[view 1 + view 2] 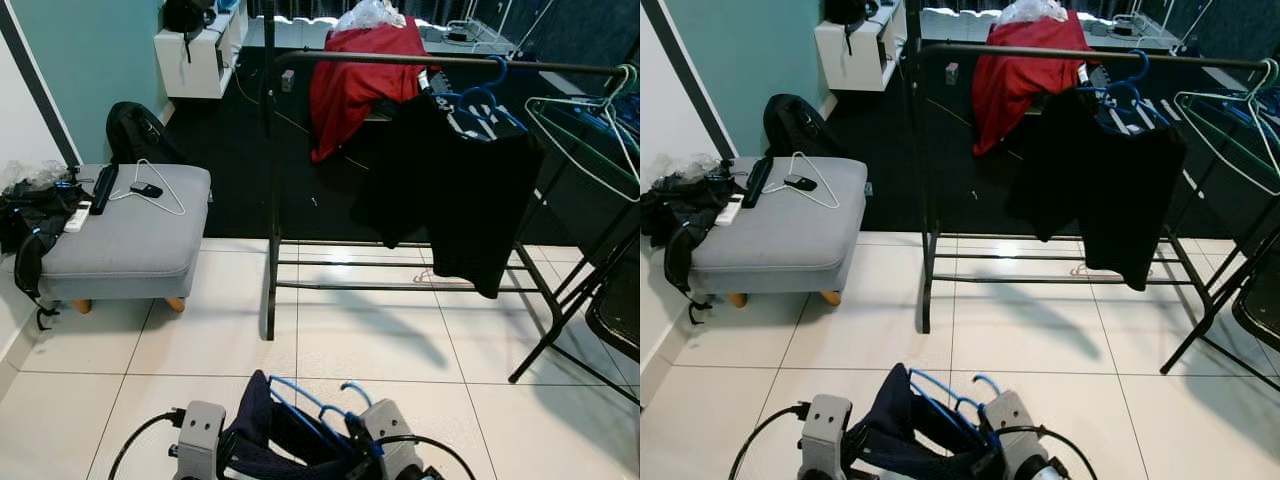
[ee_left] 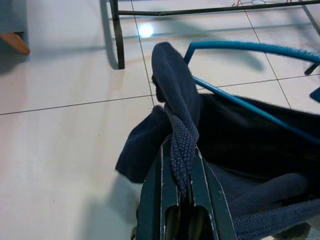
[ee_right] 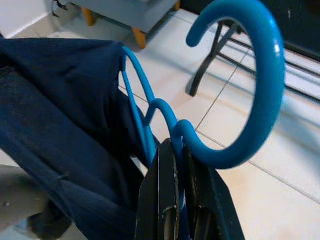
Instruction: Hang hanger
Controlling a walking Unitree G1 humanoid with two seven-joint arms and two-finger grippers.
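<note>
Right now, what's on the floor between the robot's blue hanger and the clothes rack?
Just bare white tiles between the blue hanger and the clothes rack, seen in both eye views.

This is a room in a home; a tall black metal clothes rack stands on white floor tiles; a soft grey footstool sits near a teal wall.

Head stereo downward; wrist cameras close along claws.
</note>
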